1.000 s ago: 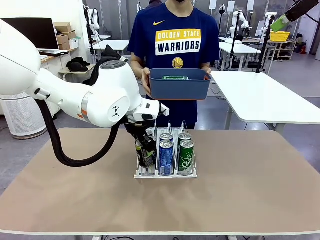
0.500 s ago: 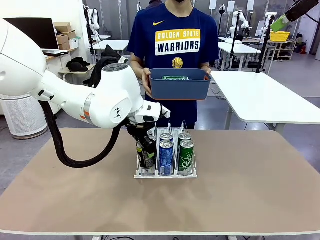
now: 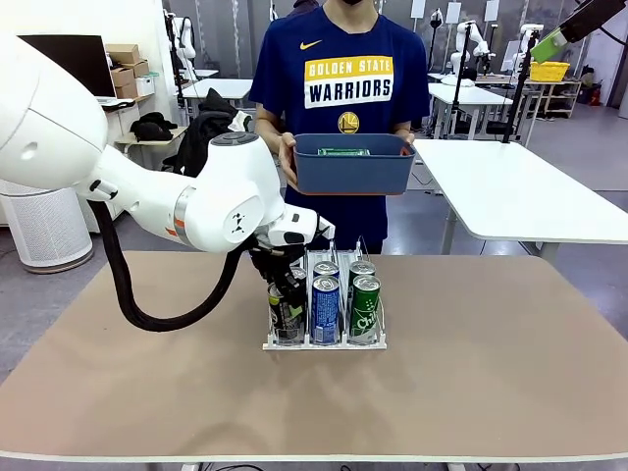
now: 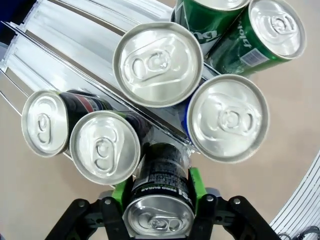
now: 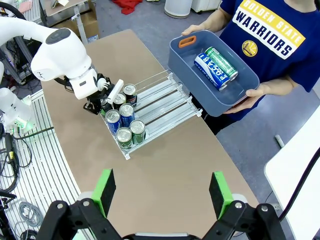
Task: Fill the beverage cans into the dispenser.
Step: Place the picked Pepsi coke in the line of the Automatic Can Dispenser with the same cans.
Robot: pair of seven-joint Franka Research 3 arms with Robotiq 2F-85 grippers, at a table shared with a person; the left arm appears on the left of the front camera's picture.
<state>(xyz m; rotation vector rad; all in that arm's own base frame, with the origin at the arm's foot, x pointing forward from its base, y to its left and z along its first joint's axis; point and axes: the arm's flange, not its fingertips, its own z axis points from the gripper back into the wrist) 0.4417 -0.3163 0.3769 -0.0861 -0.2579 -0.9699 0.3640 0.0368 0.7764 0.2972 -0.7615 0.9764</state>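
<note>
The left jaws squeeze a black can [image 4: 159,172] in the rack [image 3: 325,343] by the worktop's [image 3: 491,373] far edge; the right jaws are wide apart.

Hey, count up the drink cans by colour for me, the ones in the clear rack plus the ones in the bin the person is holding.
Black cans: 3
Blue cans: 3
Green cans: 3
Total: 9

Cans [image 3: 326,299] at dispenser [image 3: 324,345] front; bin [image 3: 353,175] w/ two more behind.
</note>
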